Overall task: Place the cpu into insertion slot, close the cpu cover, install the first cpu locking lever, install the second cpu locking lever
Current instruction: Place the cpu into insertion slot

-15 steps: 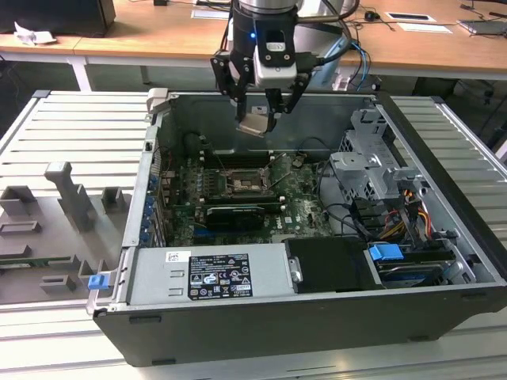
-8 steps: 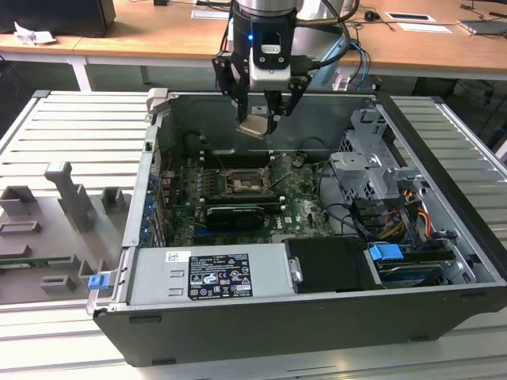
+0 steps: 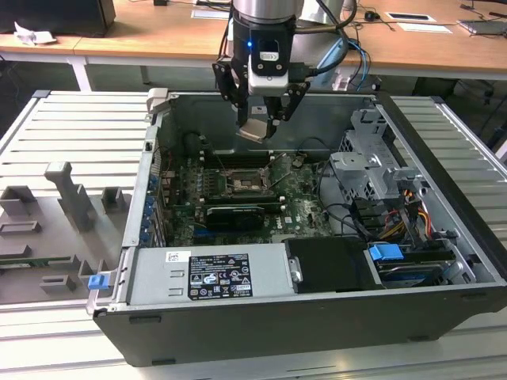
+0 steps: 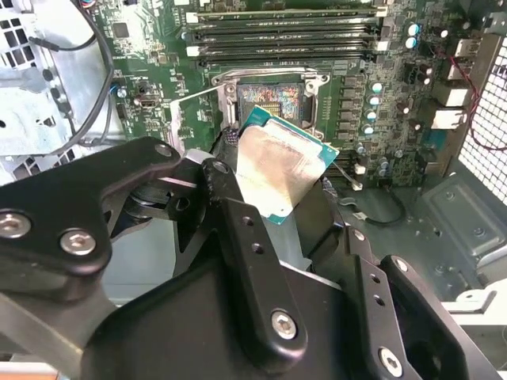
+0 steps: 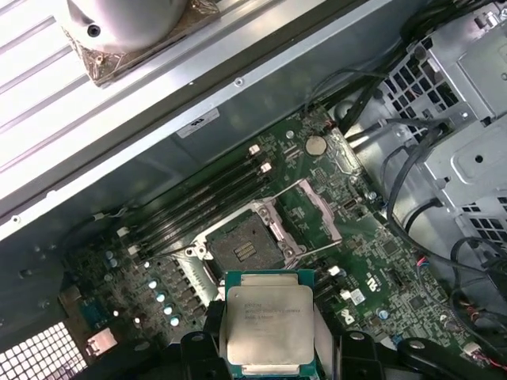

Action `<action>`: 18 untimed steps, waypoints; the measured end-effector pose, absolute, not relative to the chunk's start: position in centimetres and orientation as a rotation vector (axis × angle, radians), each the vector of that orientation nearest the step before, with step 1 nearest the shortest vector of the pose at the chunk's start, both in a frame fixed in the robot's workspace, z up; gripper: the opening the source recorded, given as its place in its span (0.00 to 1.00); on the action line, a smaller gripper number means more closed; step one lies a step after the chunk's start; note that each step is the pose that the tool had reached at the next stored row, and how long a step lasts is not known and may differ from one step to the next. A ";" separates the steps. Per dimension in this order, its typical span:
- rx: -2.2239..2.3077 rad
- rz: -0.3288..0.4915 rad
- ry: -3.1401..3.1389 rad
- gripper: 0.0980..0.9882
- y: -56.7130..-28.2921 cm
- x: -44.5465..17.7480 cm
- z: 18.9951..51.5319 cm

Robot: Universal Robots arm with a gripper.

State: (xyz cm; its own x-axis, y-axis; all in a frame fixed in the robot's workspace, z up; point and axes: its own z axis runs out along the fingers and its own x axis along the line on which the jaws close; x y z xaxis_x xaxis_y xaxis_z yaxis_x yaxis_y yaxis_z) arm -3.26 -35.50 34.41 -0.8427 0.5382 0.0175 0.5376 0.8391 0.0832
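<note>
Silvery-beige metal, one cpu: clamped at its edges in the gripper, held above the motherboard, well clear of the bare insertion slot. The cpu cover stood swung open beside it. Seating well would want corners squared to the socket and a level descent.

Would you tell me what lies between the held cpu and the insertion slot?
Nothing: in the exterior view the cpu, gripped by the pincer, hangs above the insertion slot with only air between.

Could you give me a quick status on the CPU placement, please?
Gripper shut on the cpu, held above the board. Insertion slot bare, not yet filled. Cpu cover swung open beside it.
</note>
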 end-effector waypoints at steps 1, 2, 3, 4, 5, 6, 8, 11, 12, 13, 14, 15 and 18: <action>0.893 0.133 3.002 0.48 -35.5 -3.3 34.4; 0.907 0.133 2.997 0.48 -35.5 -3.3 34.4; 0.916 0.133 2.994 0.48 -35.5 -3.3 34.3; 0.944 0.133 2.985 0.48 -35.5 -3.3 34.3; 0.961 0.133 2.979 0.48 -35.5 -3.3 34.3; 0.978 0.133 2.973 0.48 -35.5 -3.3 34.2; 1.039 0.132 2.950 0.48 -35.5 -3.3 34.1; 1.105 0.131 2.924 0.48 -35.5 -3.3 33.9; 1.123 0.131 2.916 0.48 -35.5 -3.3 33.9; 1.150 0.131 2.905 0.48 -35.5 -3.3 33.8; 1.175 0.131 2.894 0.48 -35.5 -3.3 33.7; 1.187 0.130 2.889 0.48 -35.5 -3.3 33.5; 1.188 0.130 2.888 0.48 -35.5 -3.3 33.1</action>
